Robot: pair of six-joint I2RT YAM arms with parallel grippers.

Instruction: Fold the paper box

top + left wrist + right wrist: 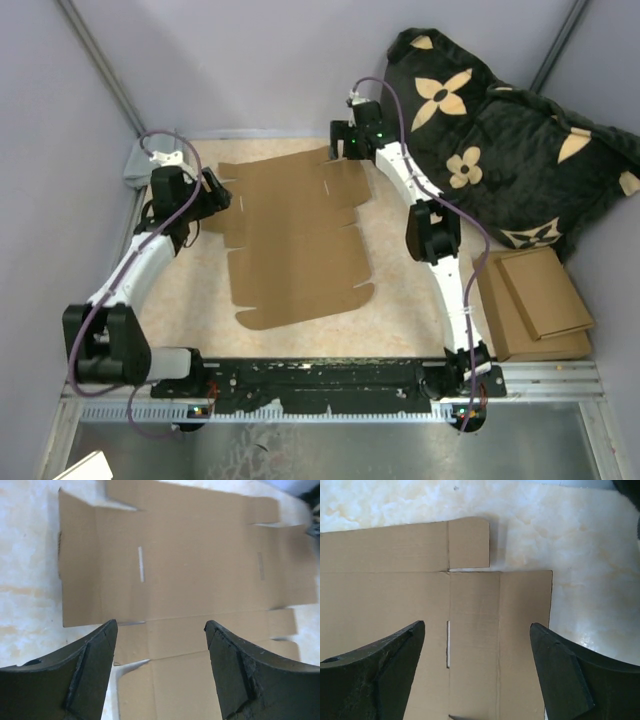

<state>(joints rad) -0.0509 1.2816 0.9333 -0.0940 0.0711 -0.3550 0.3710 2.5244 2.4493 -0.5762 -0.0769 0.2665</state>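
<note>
The paper box (295,235) is a flat brown die-cut cardboard sheet lying unfolded on the table's middle. My left gripper (222,192) hovers over the sheet's left edge, open and empty; the left wrist view shows the sheet (190,565) with its slit and flaps beyond the spread fingers (95,665). My right gripper (345,150) hovers over the sheet's far right corner, open and empty; the right wrist view shows the sheet (470,610), a slit and a rounded tab between the spread fingers (555,670).
A black cushion with tan flowers (500,140) fills the back right corner. Stacked thicker brown cardboard pieces (535,300) lie at the right. Grey walls enclose the table on the left, back and right. The metal rail (330,380) with the arm bases runs along the near edge.
</note>
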